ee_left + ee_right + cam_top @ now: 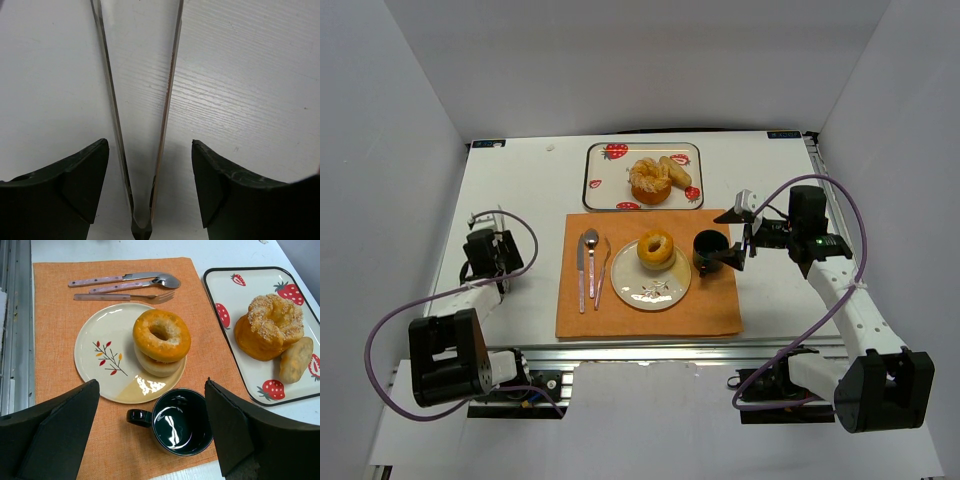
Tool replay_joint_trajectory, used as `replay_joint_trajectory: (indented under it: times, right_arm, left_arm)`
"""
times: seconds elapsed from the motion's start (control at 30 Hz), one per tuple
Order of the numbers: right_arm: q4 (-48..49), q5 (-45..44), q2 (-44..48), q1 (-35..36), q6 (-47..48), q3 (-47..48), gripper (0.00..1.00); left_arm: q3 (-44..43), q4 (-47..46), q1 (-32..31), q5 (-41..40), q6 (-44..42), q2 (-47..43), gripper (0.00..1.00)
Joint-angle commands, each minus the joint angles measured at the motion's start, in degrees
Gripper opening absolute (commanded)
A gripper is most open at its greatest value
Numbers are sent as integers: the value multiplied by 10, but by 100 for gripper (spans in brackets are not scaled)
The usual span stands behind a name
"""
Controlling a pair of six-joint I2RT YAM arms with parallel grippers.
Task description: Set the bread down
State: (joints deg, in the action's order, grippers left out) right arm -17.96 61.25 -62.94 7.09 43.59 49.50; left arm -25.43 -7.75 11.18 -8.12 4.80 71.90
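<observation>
The bagel [656, 249] sits on the plate [638, 291], so placing looks done; left of the plate, the left end effector [150, 145] stands released, the tongs [141, 227] between its fingers; right end effector [151, 390] spread, empty

We note a white table [530, 180] with a faint wood grain, boxed in by plain white panels: back wall [640, 60], left wall [380, 150], right wall [910, 100]. An aluminium rail [650, 352] runs along its near edge. Light is even; shadows on the tabletop are soft and short.

Left arm [460, 300] and right arm [855, 320]: white links, black joints, purple cables [372, 350]; left pincer [149, 145] matte black.
</observation>
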Motion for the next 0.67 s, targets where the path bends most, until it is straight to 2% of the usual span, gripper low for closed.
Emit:
replay_joint_trajectory:
  times: [0.0, 0.1, 0.13, 0.17, 0.2, 0.23, 0.27, 0.33, 0.4, 0.43, 0.47, 0.5, 0.53, 0.63]
  right_arm:
    - [-9, 5, 11, -3, 10, 23, 89]
    - [1, -10, -2, -2, -52, 41, 90]
    - [16, -19, -9, -2, -88, 51, 89]
    - [39, -75, -13, 0, -190, 54, 89]
    - [68, -124, -17, 14, -239, 62, 89]
    - [68, -234, -27, 26, -296, 85, 89]
    - [57, -273, -34, 34, -302, 100, 89]
    - [37, -312, -50, 42, -318, 125, 89]
    - [37, -325, -55, 42, -332, 146, 89]
    - [38, -324, -61, 44, -337, 152, 89]
    - [37, -331, -65, 48, -340, 157, 89]
    - [35, -345, -70, 68, -342, 169, 90]
    - [28, -362, -84, 78, -338, 176, 89]
    - [20, -369, -110, 93, -338, 190, 89]
  left_arm:
    - [0, 8, 7, -16, 13, -25, 77]
    - [-30, 40, 8, -21, 33, -42, 77]
    - [-43, 52, 7, -16, 41, -47, 73]
    - [-58, 74, 7, -8, 49, -54, 66]
    - [-88, 99, 8, 19, 69, -57, 52]
    - [-105, 114, 8, 28, 81, -58, 13]
    - [-122, 147, 7, 40, 94, -58, 2]
    - [-161, 170, 7, 113, 119, -63, 1]
    - [-179, 183, 2, 158, 150, -77, 18]
    - [-190, 186, -7, 186, 155, -87, 33]
    - [-194, 183, -33, 187, 162, -98, 69]
    - [-194, 179, -47, 188, 170, -112, 87]
    - [-195, 177, -65, 187, 173, -140, 98]
    - [-188, 170, -103, 190, 198, -181, 98]
